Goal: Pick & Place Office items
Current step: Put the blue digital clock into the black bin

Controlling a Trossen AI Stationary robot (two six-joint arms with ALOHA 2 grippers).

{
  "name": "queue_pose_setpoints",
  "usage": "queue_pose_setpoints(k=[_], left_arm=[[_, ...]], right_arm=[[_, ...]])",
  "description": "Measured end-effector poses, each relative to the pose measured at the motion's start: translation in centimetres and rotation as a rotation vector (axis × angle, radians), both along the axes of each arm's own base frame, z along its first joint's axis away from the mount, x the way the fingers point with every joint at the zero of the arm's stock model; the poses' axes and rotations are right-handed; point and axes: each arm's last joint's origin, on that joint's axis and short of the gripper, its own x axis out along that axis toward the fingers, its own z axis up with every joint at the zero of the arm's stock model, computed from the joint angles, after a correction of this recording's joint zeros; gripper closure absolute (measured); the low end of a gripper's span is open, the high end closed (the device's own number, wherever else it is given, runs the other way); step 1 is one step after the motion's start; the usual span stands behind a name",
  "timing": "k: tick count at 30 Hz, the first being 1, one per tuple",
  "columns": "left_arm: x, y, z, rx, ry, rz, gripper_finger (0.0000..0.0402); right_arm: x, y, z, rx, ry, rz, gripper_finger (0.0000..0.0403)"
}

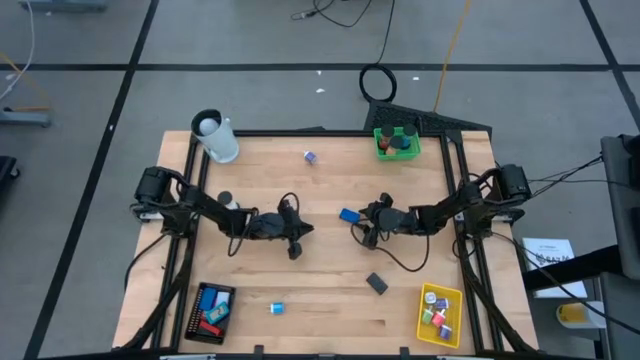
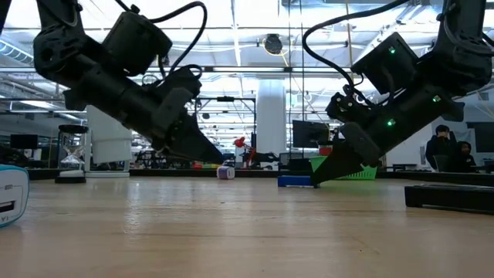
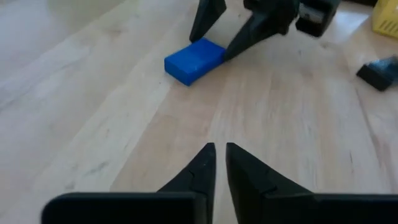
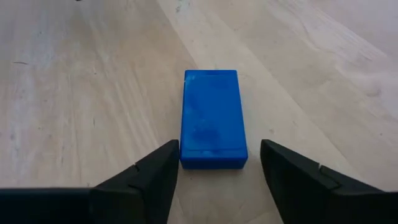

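Note:
A blue block (image 4: 211, 115) lies flat on the wooden table (image 1: 330, 270), near its middle. My right gripper (image 4: 217, 149) is low over the block's near end and open. One finger stands on each long side of the block. My left gripper (image 3: 219, 152) hovers over bare wood to the block's left (image 1: 297, 240). Its fingers are nearly together with nothing between them. A black block (image 1: 376, 283), a small teal piece (image 1: 277, 308) and a small purple piece (image 1: 309, 157) lie loose on the table. My right gripper flanks the blue block's near end (image 4: 211, 158), slanting down from the table's right with its fingers along the block. A clear gap shows beside one fingertip (image 4: 264, 149). Whether the other fingertip (image 4: 174, 149) touches the block's side, I cannot tell. The block lies flat on the table.
A green tray (image 1: 397, 143) stands at the far right. A yellow tray (image 1: 440, 312) is at the near right and a black mesh tray (image 1: 212, 310) at the near left, each holding small pieces. A white cup (image 1: 217, 138) stands at the far left.

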Motion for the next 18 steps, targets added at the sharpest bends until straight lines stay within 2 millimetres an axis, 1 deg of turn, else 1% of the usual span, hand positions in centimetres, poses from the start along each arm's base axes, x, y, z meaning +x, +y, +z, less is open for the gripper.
queue_pose_setpoints(k=[6,9,13,18], left_arm=[[0.5,0.4,0.4,-0.003,-0.019,0.017,0.0305],[0.5,0.7,0.4,-0.003,-0.022,0.025,0.0276],[0.5,1.1,0.4,-0.004,-0.023,0.041,0.0246],[0.6,1.6,0.5,-0.009,-0.033,0.058,0.0222]], right_arm=[[0.0,0.0,0.0,0.001,0.0,0.006,0.0143],[0.2,0.0,0.1,0.001,0.008,0.007,0.0133],[0.6,0.0,-0.1,-0.005,0.026,0.012,0.0138],[1.4,-0.5,-0.1,0.018,0.063,0.034,0.016]])
